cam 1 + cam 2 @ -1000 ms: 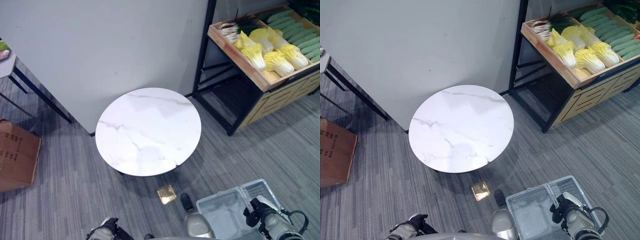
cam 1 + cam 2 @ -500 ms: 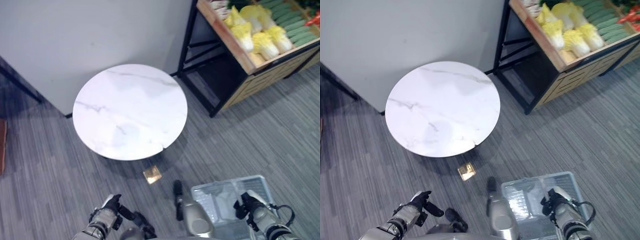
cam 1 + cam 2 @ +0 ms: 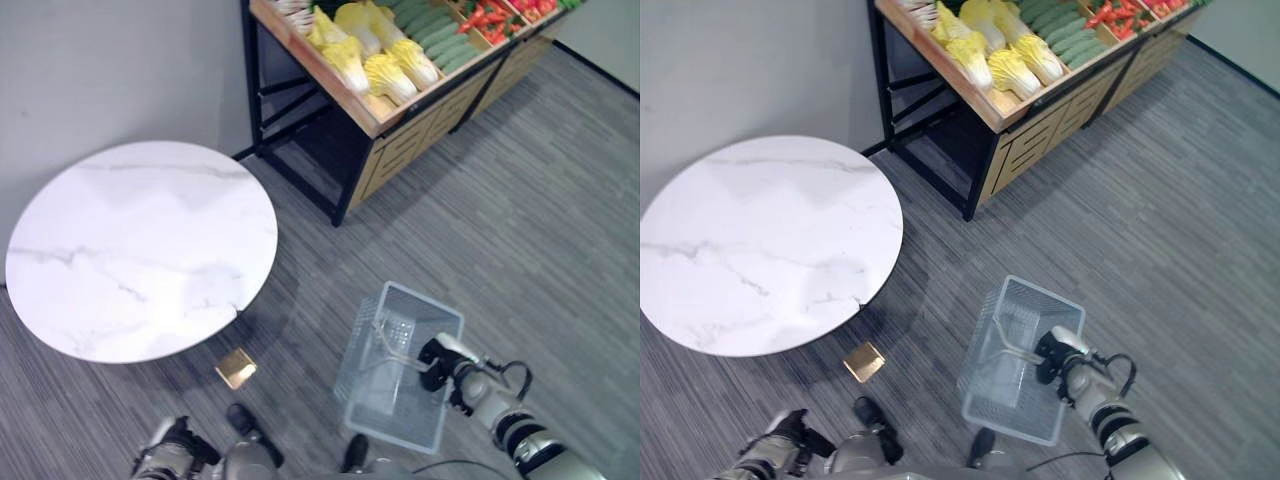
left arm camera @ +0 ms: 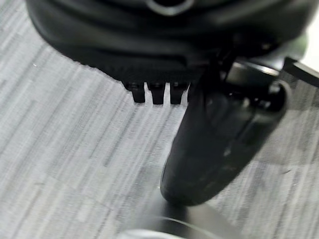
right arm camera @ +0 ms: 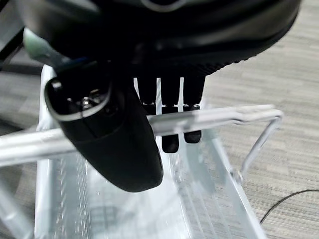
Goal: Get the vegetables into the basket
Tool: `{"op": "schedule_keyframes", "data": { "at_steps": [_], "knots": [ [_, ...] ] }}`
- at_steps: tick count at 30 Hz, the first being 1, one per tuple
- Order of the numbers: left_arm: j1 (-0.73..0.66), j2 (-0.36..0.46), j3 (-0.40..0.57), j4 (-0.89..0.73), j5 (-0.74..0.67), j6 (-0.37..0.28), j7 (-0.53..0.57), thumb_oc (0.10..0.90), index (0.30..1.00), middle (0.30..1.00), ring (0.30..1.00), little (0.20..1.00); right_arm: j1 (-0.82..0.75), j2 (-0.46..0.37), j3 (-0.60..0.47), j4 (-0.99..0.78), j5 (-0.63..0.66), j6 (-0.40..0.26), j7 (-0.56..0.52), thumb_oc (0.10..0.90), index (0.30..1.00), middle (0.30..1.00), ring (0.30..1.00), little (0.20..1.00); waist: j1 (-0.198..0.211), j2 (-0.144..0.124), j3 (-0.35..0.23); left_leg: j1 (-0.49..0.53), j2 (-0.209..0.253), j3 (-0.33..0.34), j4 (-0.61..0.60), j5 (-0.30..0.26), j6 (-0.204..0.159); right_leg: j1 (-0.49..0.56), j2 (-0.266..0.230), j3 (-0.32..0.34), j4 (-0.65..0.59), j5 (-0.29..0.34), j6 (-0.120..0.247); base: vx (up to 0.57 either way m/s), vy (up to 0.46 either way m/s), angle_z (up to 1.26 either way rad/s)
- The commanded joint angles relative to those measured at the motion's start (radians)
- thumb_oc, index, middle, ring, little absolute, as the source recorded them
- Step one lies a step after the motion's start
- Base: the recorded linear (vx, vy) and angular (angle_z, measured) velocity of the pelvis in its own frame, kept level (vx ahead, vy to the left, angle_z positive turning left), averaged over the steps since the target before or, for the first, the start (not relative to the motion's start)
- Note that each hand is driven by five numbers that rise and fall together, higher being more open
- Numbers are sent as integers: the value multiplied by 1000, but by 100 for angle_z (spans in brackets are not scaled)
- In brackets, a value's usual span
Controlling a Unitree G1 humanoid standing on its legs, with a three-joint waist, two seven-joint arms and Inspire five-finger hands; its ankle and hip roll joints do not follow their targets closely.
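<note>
My right hand, glossy dark plastic, curls round the clear plastic basket's smooth handle. The desk looks like polished white marble; the shelf is matt wood on black metal; the floor is rough grey carpet.

both eye views look steeply down from head height, sharing the round counter, shelf and basket. each wrist view sits very close behind its own robot hand.

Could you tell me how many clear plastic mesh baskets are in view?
1. The clear plastic mesh basket hangs over the grey carpet, carried by the right hand, whose fingers curl round its handle. The wooden produce shelf could hide others.
</note>
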Motion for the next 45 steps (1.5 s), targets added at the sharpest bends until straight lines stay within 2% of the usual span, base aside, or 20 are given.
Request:
{"op": "schedule_keyframes", "data": {
  "at_steps": [1,7,15,19,23,25,26,27,34,39,43,44,45],
  "knots": [
    [-13,5,-39,21,4,16,13,900,1000,1000,1000,1000,-52,-73,-61,-28,-28,21,-26,400,300,300,300,300,-3,2,53,65,10,6,28,-22,-144,-1,-150,-9,75,5,88,-3,-68,20],
    [-23,-5,-42,18,12,13,19,900,1000,1000,1000,1000,-28,-73,-71,-38,-18,19,-33,400,300,300,300,300,-26,28,86,72,44,-2,18,12,-170,-1,-102,6,32,-59,72,-19,-72,8],
    [-38,-17,-56,15,14,13,24,900,1000,1000,1000,1000,1,-70,-85,-25,14,11,-57,400,300,300,300,300,-50,61,101,75,83,-4,-9,73,-206,-13,-56,31,14,-90,51,-26,-68,-7],
    [-47,-22,-72,13,23,14,22,900,1000,1000,1000,1000,20,-69,-98,-12,32,9,-68,400,300,300,300,300,-71,91,114,77,111,10,-37,129,-233,-24,-27,39,13,-104,41,-45,-64,-4],
    [-53,-31,-85,12,33,12,22,900,1000,1000,1000,1000,31,-72,-103,2,37,8,-69,400,300,300,300,300,-88,115,124,78,130,13,-42,149,-250,-36,-8,55,11,-110,34,-37,-72,-15],
    [-57,-41,-97,7,38,8,21,900,1000,1000,1000,1000,43,-75,-110,17,46,7,-72,400,300,300,300,300,-104,140,133,80,144,22,-44,162,-259,-48,8,67,13,-116,27,-35,-79,-15],
    [-57,-42,-97,7,37,8,22,900,1000,1000,1000,1000,43,-76,-110,18,46,6,-72,400,300,300,300,300,-104,142,134,80,145,21,-44,162,-259,-49,9,67,13,-116,26,-41,-136,-23],
    [-65,-53,-115,-1,39,3,18,900,1000,1000,1000,1000,55,-78,-118,28,56,4,-73,400,300,300,300,300,-119,167,138,80,152,18,-45,169,-263,-55,20,79,24,-130,14,-20,-92,-24],
    [-68,-68,-134,-4,32,1,21,900,1000,1000,1000,1000,66,-76,-121,55,78,-5,-80,400,300,300,300,300,-141,205,138,104,161,12,-40,176,-271,-45,48,102,29,-155,-7,13,-93,-7],
    [-65,-77,-141,-3,28,3,22,900,1000,1000,1000,1000,68,-75,-119,63,87,-7,-84,400,300,300,300,300,-147,220,141,115,177,10,-31,188,-277,-37,68,107,41,-178,-23,21,-107,-9],
    [-57,-84,-144,-2,22,4,26,900,1000,1000,1000,1000,77,-75,-120,68,90,-12,-82,400,300,300,300,300,-154,234,137,124,188,-13,-20,196,-281,-31,85,120,58,-205,-39,62,-115,-5],
    [-55,-84,-143,-3,18,3,28,900,1000,1000,1000,1000,76,-74,-117,70,90,-14,-82,400,300,300,300,300,-153,233,135,125,188,-31,-13,195,-281,-29,90,128,57,-209,-41,149,-197,-7],
    [-52,-82,-139,-8,1,-1,32,900,1000,1000,1000,1000,74,-74,-114,75,89,-16,-84,400,300,300,300,300,-146,230,135,116,189,-91,12,194,-281,-30,98,147,58,-213,-45,87,-211,-16]
  ]
}}
